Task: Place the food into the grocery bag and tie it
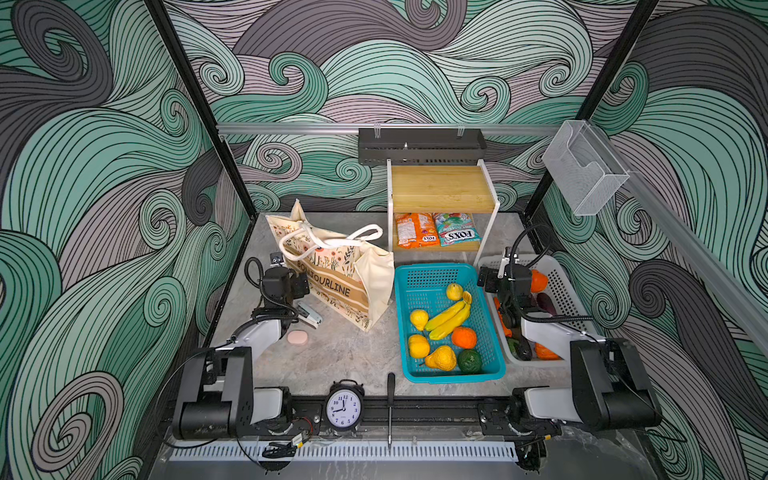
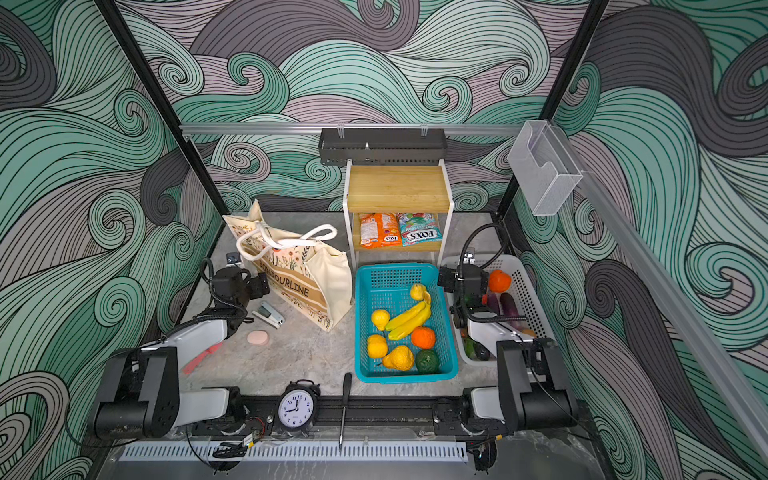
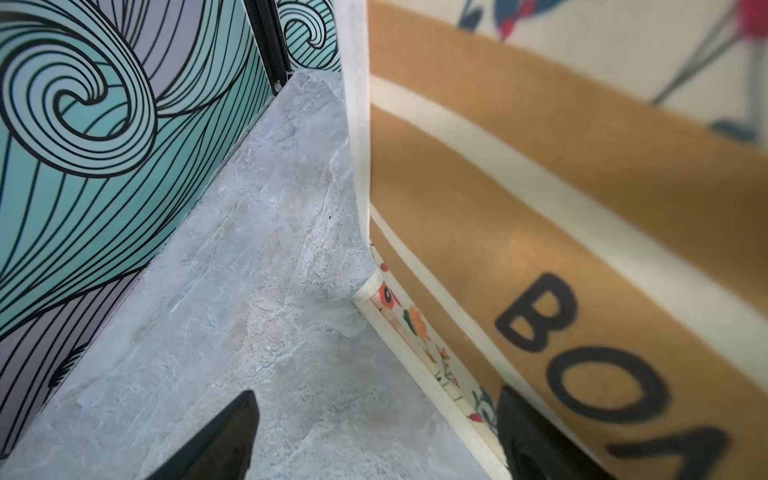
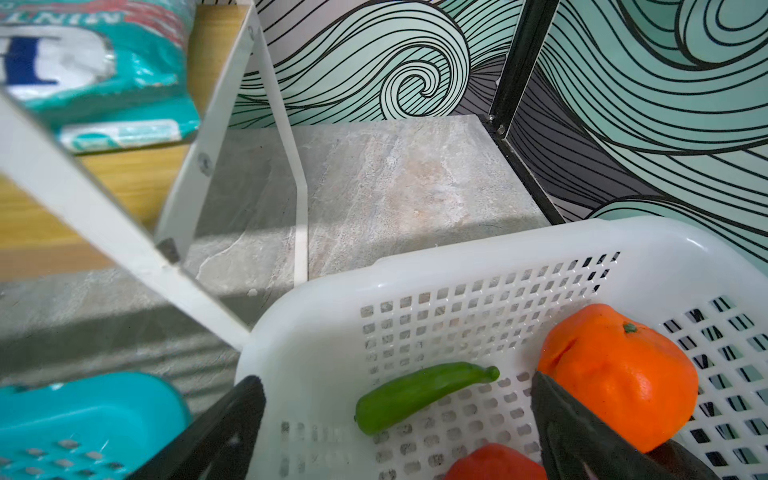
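Note:
The cream floral grocery bag (image 1: pixel 332 270) (image 2: pixel 299 278) stands open at the back left, rope handles lying across its mouth. My left gripper (image 1: pixel 302 286) (image 3: pixel 376 392) is open low beside the bag's tan band (image 3: pixel 540 187), one finger close to the bottom hem. Food lies in the teal basket (image 1: pixel 453 376): a banana bunch (image 1: pixel 449 316) and several yellow, orange and green fruits. Two candy packets (image 1: pixel 436 230) lie on the shelf. My right gripper (image 1: pixel 485 277) (image 4: pixel 395 376) hangs open over the white basket (image 4: pixel 457 266), above a green pepper (image 4: pixel 424 395) and next to an orange fruit (image 4: pixel 615 374).
A stapler (image 1: pixel 309 313) and a pink oval (image 1: pixel 297 337) lie by the left arm. An alarm clock (image 1: pixel 344 407) and a screwdriver (image 1: pixel 390 399) sit at the front edge. The wooden shelf rack (image 1: pixel 442 187) stands at the back, its white leg (image 4: pixel 124 245) near the white basket.

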`<state>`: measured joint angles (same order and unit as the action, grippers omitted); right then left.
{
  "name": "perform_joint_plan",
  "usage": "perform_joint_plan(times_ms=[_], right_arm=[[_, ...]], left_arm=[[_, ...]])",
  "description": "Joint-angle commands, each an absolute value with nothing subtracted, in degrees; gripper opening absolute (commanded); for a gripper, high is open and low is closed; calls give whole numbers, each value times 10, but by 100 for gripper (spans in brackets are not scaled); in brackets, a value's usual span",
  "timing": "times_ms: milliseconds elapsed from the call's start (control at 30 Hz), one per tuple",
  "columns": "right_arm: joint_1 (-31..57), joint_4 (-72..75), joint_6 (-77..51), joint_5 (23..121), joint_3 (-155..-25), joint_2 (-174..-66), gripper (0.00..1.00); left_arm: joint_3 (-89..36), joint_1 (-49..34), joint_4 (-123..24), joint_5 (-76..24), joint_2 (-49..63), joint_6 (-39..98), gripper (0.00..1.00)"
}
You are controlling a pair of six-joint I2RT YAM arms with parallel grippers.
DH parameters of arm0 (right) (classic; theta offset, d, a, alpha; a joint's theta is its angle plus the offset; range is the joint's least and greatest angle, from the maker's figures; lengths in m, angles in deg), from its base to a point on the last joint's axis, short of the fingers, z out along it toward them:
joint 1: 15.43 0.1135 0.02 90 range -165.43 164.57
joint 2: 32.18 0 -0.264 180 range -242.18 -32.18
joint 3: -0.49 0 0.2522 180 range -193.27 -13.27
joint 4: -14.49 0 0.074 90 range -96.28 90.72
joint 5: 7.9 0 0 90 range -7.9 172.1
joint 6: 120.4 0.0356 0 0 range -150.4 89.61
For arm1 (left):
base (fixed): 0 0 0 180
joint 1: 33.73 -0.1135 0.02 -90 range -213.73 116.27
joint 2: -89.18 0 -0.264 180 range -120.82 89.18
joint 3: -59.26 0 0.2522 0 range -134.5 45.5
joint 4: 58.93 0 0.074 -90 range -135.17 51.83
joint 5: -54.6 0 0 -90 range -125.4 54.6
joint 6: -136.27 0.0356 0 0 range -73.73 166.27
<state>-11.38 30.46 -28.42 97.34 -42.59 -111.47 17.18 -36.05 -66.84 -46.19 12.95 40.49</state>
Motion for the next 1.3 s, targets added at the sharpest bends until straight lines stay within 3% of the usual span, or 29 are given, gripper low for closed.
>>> perform_joint_plan(times_ms=[0, 500, 633, 700, 1267], right_arm=[[-122, 352, -285, 976, -411, -1145, 99], [-125, 533, -317, 900, -353, -1214, 99], [-128, 509, -315, 898, -360, -1208, 99], [-127, 497, -315, 896, -362, -1203, 99], [-133, 497, -314, 885, -361, -1202, 99]], left_arm=[[171, -382, -743, -404, 103, 413, 92], [163, -395, -790, -339, 23, 434, 93], [167, -393, -799, -329, 18, 442, 93], [167, -392, -799, -329, 17, 442, 99], [173, -392, -811, -327, 16, 444, 99]])
